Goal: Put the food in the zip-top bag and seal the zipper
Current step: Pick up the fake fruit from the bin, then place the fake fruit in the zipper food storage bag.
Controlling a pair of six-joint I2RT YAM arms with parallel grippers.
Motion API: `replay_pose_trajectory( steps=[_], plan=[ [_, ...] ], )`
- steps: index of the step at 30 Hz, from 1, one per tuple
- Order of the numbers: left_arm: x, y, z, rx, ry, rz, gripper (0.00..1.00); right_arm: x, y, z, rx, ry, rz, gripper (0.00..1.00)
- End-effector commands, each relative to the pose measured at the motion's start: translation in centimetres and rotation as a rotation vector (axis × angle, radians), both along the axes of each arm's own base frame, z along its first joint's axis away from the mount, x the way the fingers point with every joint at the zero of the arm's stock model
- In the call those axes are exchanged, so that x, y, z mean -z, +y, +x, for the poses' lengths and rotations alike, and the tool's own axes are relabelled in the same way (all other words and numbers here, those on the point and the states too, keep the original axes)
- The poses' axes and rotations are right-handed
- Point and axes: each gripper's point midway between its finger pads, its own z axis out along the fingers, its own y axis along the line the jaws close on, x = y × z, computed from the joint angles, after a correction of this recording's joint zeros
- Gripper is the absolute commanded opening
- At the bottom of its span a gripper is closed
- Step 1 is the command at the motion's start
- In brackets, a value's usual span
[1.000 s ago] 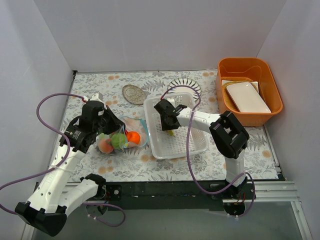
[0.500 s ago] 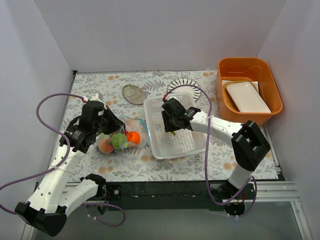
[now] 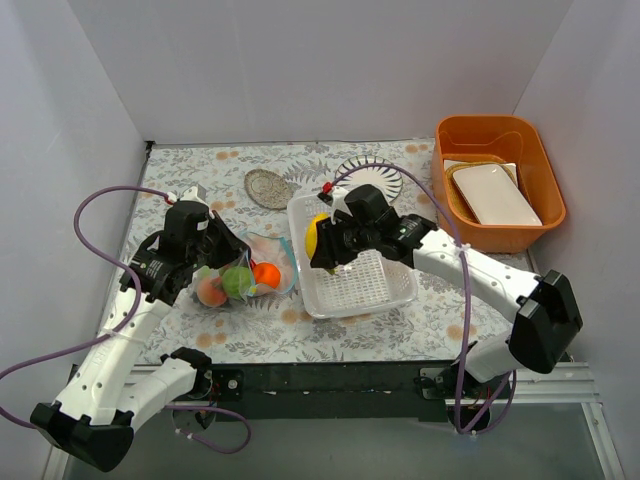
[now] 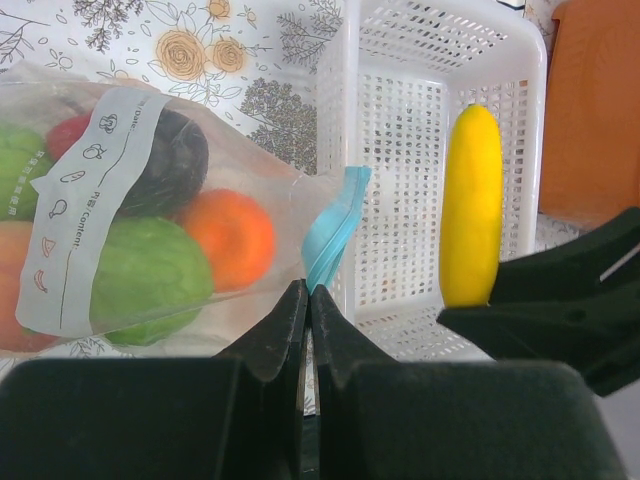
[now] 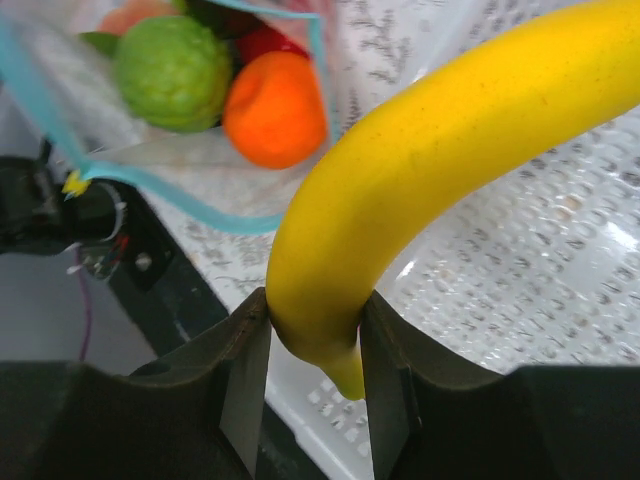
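The clear zip-top bag (image 3: 245,270) lies left of the white basket (image 3: 375,290) and holds a green ball (image 4: 150,275), an orange (image 4: 230,235), a dark ball (image 4: 170,160), a peach and something red. My left gripper (image 4: 309,292) is shut on the bag's blue-green zipper strip (image 4: 332,228) at its mouth. My right gripper (image 5: 312,318) is shut on the yellow banana (image 5: 430,170) and holds it above the basket's left side, near the bag's open mouth. The banana also shows in the top view (image 3: 316,235) and in the left wrist view (image 4: 470,205).
An orange bin (image 3: 528,205) with a white tray inside stands at the back right. A white plate with a dark-striped rim and a round patterned disc (image 3: 266,187) lie behind the basket. White walls close in the left, back and right.
My right gripper has lifted the banana out of the basket and moved left toward the bag's mouth. The left gripper and bag have stayed put.
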Motion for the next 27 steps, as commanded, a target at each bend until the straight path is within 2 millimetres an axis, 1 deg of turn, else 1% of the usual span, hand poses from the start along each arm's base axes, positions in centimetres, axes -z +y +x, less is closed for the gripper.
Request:
replay_pose_trajectory(
  steps=[1, 2, 3, 6, 12, 15, 17, 18, 20, 21, 24, 25, 26, 27],
  plan=[
    [-1.1, -0.4, 0.3, 0.013, -0.033, -0.021, 0.01, -4.0, 1.5, -3.9, -0.217, 0.004, 0.193, 0.22],
    [-1.1, -0.4, 0.4, 0.012, -0.033, -0.022, 0.01, -4.2, 1.6, -4.5, -0.245, 0.015, 0.21, 0.23],
    [-1.0, -0.4, 0.4, 0.013, -0.031, -0.02, 0.01, -4.6, 1.7, -5.8, -0.309, 0.049, 0.242, 0.23],
    [-1.1, -0.5, 0.5, 0.014, -0.034, -0.025, 0.01, -5.0, 1.8, -7.6, -0.392, 0.09, 0.293, 0.23],
    [-1.0, -0.5, 0.5, 0.017, -0.034, -0.021, 0.01, -5.4, 1.8, -10.4, -0.523, 0.135, 0.342, 0.23],
    [-1.1, -0.6, 0.7, 0.019, -0.036, -0.023, 0.01, -5.9, 1.8, -11.2, -0.57, 0.143, 0.38, 0.23],
    [-1.1, -0.7, 0.8, 0.02, -0.037, -0.026, 0.01, -5.9, 1.8, -11.6, -0.585, 0.159, 0.389, 0.23],
    [-1.1, -0.7, 0.8, 0.021, -0.035, -0.029, 0.01, -6.3, 2.0, -11.8, -0.606, 0.153, 0.412, 0.23],
    [-0.9, -0.8, 0.7, 0.023, -0.033, -0.027, 0.01, -6.4, 2.1, -12.2, -0.618, 0.18, 0.428, 0.23],
    [-0.9, -0.8, 0.7, 0.023, -0.031, -0.027, 0.0, -6.6, 2.4, -12.1, -0.622, 0.171, 0.443, 0.23],
    [-0.8, -0.7, 0.6, 0.024, -0.026, -0.023, 0.0, -5.8, 2.9, -11.8, -0.612, 0.207, 0.441, 0.23],
    [-0.8, -0.7, 0.6, 0.026, -0.027, -0.021, 0.0, -5.3, 3.5, -11.4, -0.612, 0.208, 0.444, 0.23],
    [-0.8, -0.7, 0.5, 0.025, -0.026, -0.022, 0.0, -5.4, 3.8, -11.1, -0.614, 0.211, 0.45, 0.23],
    [-0.9, -1.1, 0.2, 0.048, -0.023, -0.04, 0.0, -5.2, 4.1, -10.9, -0.612, 0.218, 0.449, 0.23]
  ],
)
